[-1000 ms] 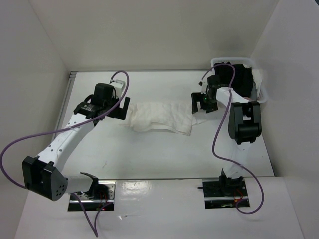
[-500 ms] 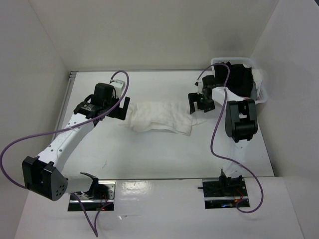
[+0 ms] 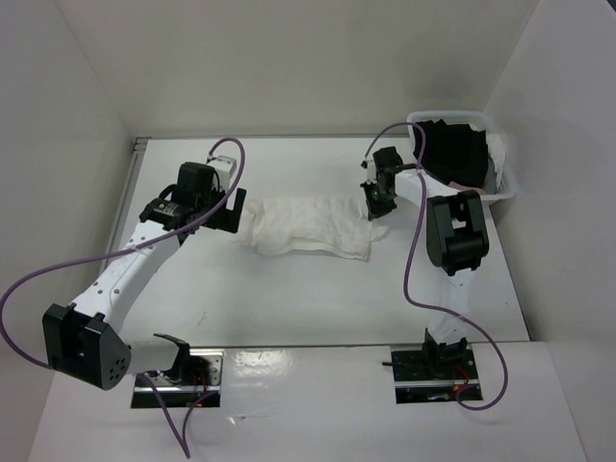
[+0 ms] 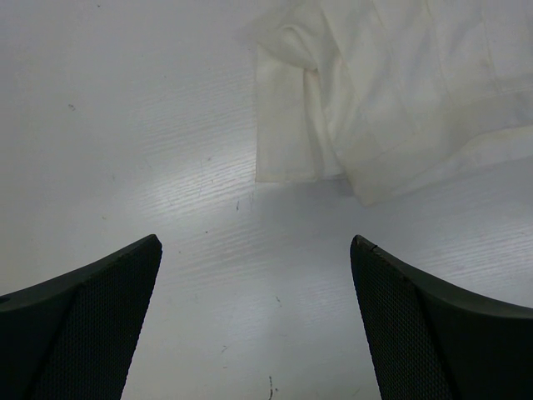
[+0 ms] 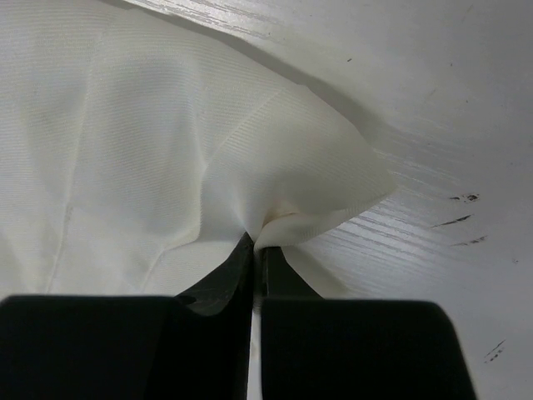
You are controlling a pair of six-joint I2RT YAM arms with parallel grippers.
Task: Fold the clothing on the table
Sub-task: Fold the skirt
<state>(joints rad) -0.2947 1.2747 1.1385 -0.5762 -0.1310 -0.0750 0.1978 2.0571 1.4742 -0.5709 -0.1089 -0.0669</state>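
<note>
The right gripper (image 3: pixel 377 204), open a second earlier, had clamped its jaws on the right edge of the clothing (image 3: pixel 303 226) lying mid-worktop (image 3: pixel 289 294), ready for folding, while the left gripper (image 3: pixel 229 207) waited beside the left edge with its jaws apart.

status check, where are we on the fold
Left tool open, just off the left edge of the white pleated thin fabric garment. Right tool shut on its right edge. Clear plastic bin far right, apart from the garment.
</note>
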